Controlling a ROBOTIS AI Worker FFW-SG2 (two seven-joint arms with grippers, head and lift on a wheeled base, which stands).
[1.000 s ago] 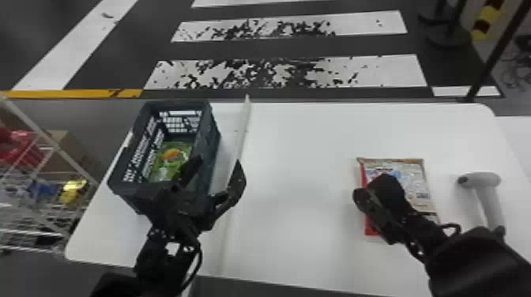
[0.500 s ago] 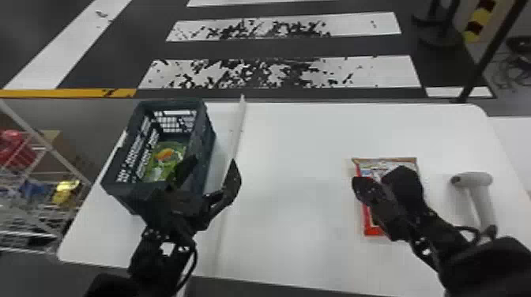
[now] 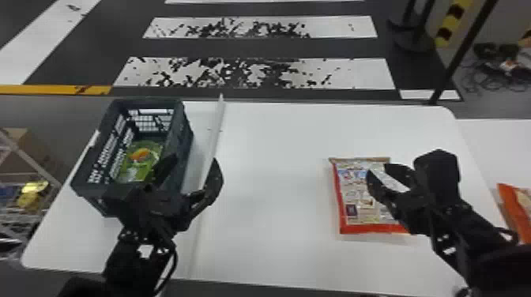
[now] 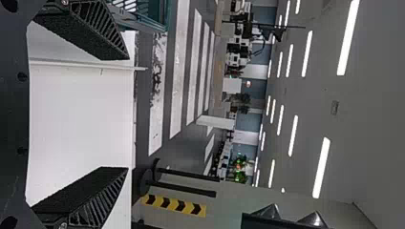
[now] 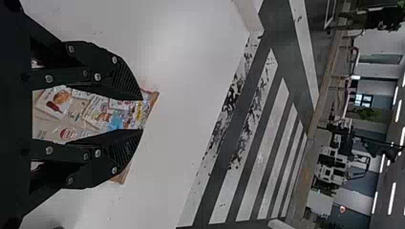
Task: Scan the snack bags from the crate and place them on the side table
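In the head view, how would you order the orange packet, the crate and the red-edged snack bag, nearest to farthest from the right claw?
From the right gripper:
1. Red-edged snack bag, right beneath it.
2. Orange packet, off to the robot's right.
3. Crate, far left.

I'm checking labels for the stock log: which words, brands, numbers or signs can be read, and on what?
No words, brands or numbers can be read.
Red-edged bag on the table: print, too small and blurred.
Green bag in the crate: nothing legible.
Orange bag: nothing legible.
Yellow-and-black panel: chevrons, no readable text.
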